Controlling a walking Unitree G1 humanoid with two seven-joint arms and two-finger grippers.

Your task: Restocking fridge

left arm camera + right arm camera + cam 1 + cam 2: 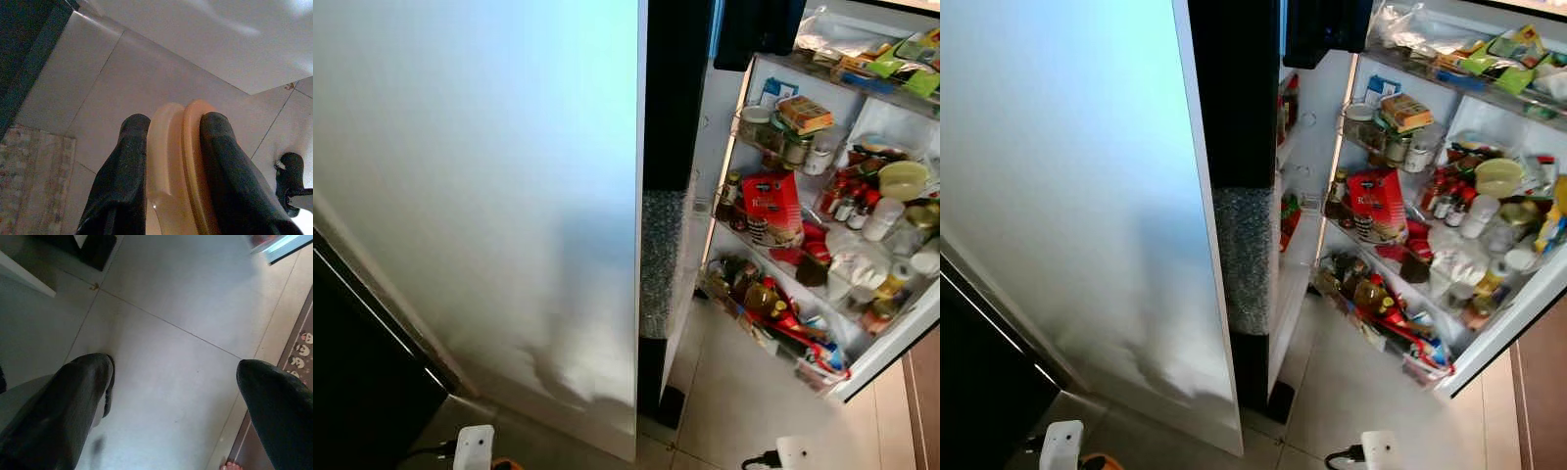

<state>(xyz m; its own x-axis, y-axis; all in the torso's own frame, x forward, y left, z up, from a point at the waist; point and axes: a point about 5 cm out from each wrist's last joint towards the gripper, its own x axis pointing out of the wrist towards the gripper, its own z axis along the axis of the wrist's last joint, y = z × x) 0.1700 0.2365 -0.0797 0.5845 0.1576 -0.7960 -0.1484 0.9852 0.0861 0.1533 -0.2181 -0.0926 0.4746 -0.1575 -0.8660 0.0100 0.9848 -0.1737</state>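
i am logging: left pincer (pixel 168 147) clamping a pale orange plastic disc-shaped container (pixel 178 161) over the grey tiled floor (pixel 146 73); right pincer (pixel 181 396) hanging spread and empty; white fridge door (pixel 480 196) standing open, crowded door shelves (pixel 822 225) alongside.

panel beside fridge: pale silver-blue sheen | fridge side (pixel 1239 147): black, bubble-textured grey band lower down | floor tiles (pixel 171 333): light grey | left gripper (pixel 173 161): black fingers on peach-orange object (pixel 178 166) | right gripper (pixel 176 396): black | rug (pixel 29 171): beige mottled | red packet (pixel 771 201) on door shelf
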